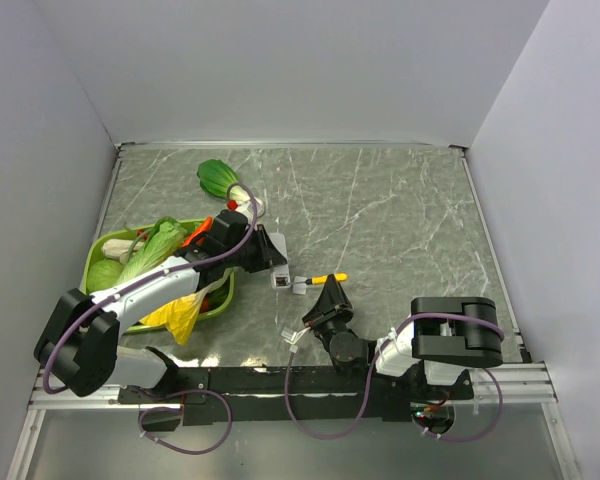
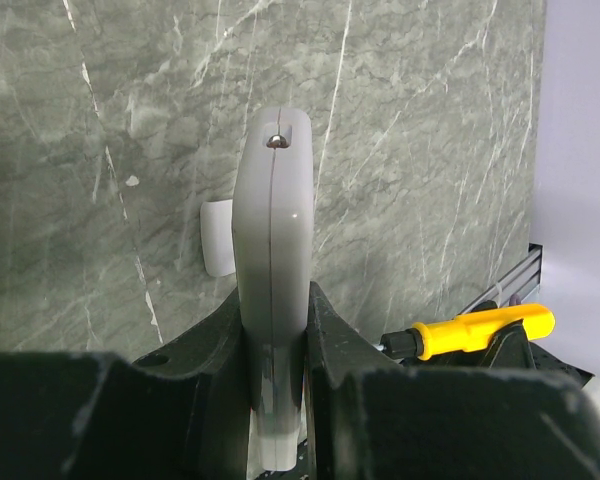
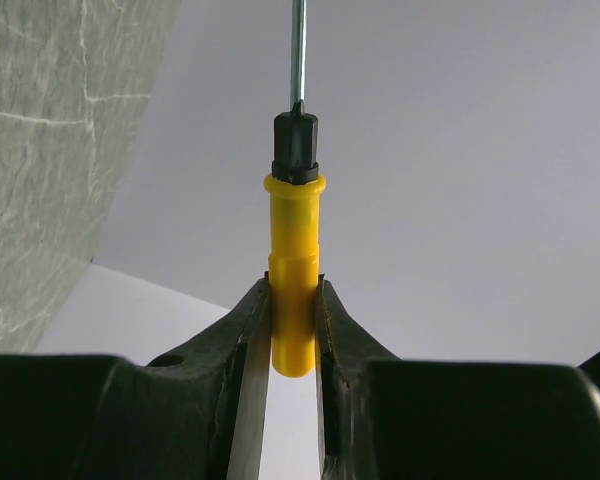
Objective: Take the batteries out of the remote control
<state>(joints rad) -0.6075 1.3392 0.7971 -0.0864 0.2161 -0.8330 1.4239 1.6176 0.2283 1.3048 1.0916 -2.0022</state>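
Both grippers are pressed on something: the right gripper (image 3: 293,310) pinches a yellow screwdriver (image 3: 294,220), and the left gripper (image 2: 277,330) pinches the remote (image 2: 272,210) near its middle, over the table (image 1: 380,220). Batteries are not visible. I think the tip may slip and twist the remote loose, because the hold is narrow. The table is green marble and the walls (image 1: 300,70) are plain white.

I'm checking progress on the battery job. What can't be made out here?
- Batteries: none visible; the remote shows only its edge in the left wrist view, hiding its bay.
- Screwdriver tip: cut off by the top edge in the right wrist view, too small in the top view.
- Some tray contents: behind the left arm, top view.
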